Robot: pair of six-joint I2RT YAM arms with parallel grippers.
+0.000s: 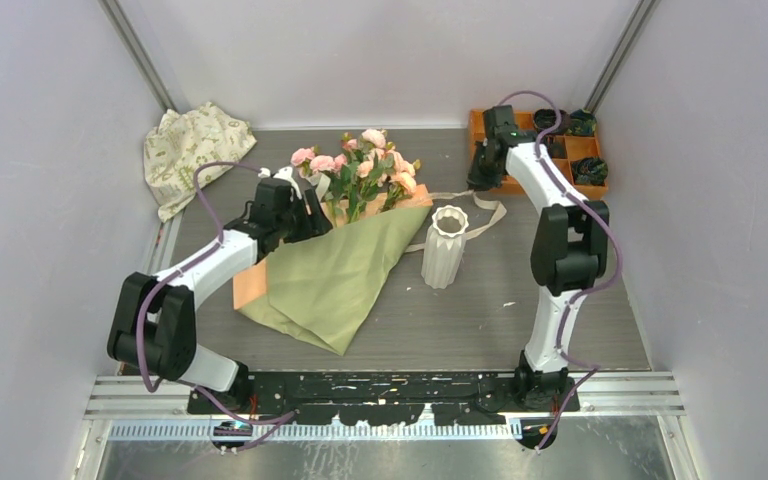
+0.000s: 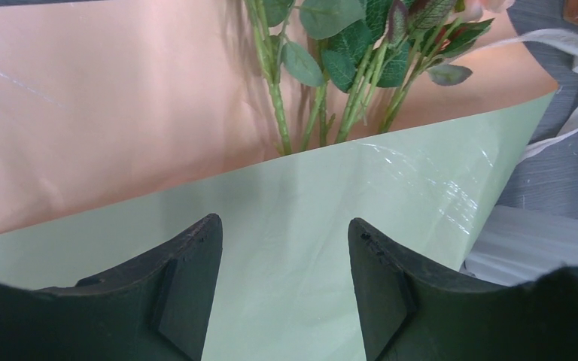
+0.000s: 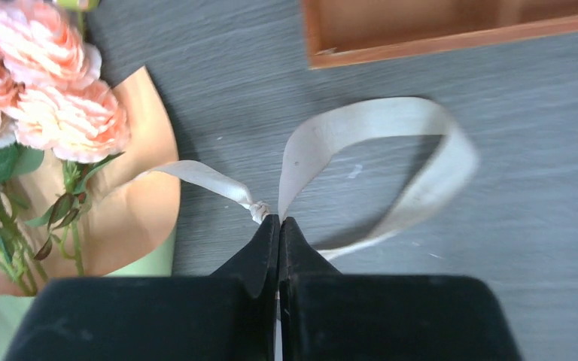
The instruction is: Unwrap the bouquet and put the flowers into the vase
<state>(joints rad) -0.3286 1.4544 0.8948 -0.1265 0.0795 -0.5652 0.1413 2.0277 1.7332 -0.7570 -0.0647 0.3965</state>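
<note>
Grey wood-grain table (image 1: 520,320). 1 bouquet (image 1: 340,270) lies flat left of centre, olive-green paper cone, point toward the near edge, orange inside showing. Its flowers (image 1: 360,160) point to the far edge. 1 white ribbed vase (image 1: 446,247) stands upright just right of the cone. 1 cream ribbon (image 1: 487,207) loops over the surface behind the vase, toward the tray. 1 cream patterned cloth (image 1: 192,150) is crumpled in the far left corner. 1 orange compartment tray (image 1: 477,125) sits in the far right corner.

Tips of right gripper (image 3: 279,222) pressed together, apparently pinching cream ribbon (image 3: 380,118) at its knot; pink flowers (image 3: 41,90) left, orange tray (image 3: 436,22) above.
</note>
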